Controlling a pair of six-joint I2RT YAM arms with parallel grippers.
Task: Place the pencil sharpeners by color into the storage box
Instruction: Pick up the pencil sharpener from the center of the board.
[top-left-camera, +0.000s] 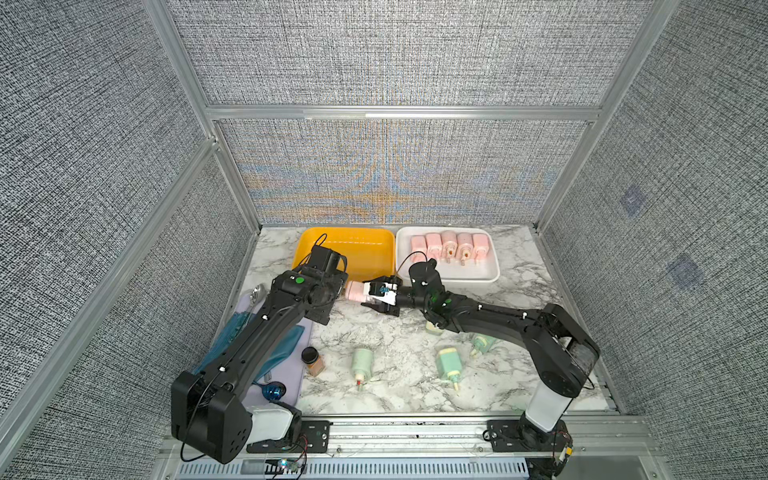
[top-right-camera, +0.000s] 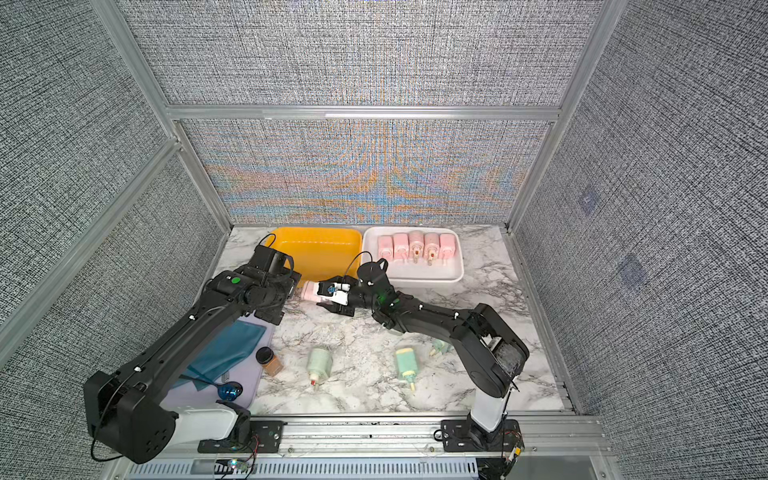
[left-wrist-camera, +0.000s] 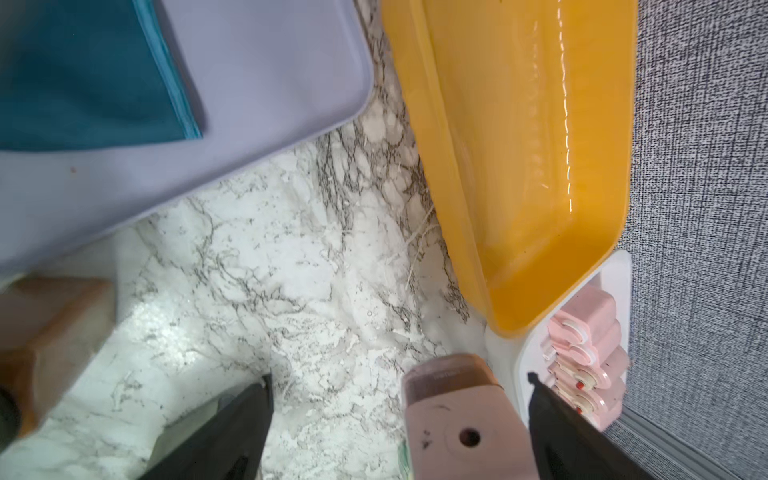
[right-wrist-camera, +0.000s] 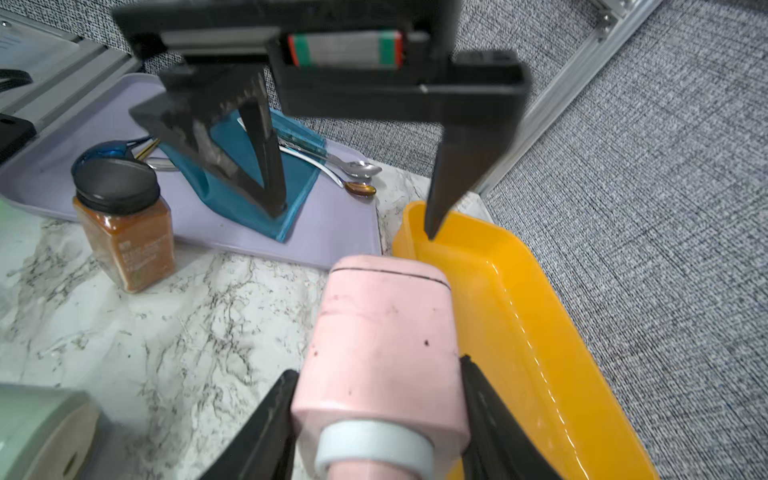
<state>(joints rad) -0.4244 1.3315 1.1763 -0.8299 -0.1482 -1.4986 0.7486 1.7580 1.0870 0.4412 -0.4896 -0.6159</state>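
Note:
A pink pencil sharpener (top-left-camera: 355, 291) (right-wrist-camera: 382, 332) hangs well above the marble in front of the storage box, and my right gripper (top-left-camera: 376, 293) (right-wrist-camera: 378, 365) is shut on its crank end. My left gripper (left-wrist-camera: 399, 376) (top-left-camera: 338, 293) is open around the sharpener's (left-wrist-camera: 457, 415) far end, with gaps on both sides. The storage box is two bins: a bare yellow one (top-left-camera: 374, 249) and a white one (top-left-camera: 457, 279) that holds several pink sharpeners (top-left-camera: 449, 245). Mint green sharpeners (top-left-camera: 362, 361) (top-left-camera: 449, 361) (top-left-camera: 482, 343) lie on the near table.
A brown jar (top-left-camera: 312, 361) with a black lid stands beside a lilac tray (top-left-camera: 291, 374) at the left. That tray carries a teal cloth (top-left-camera: 241, 336), spoons (right-wrist-camera: 357, 170) and a blue object (top-left-camera: 274, 391). Fabric walls close in the table's back and sides.

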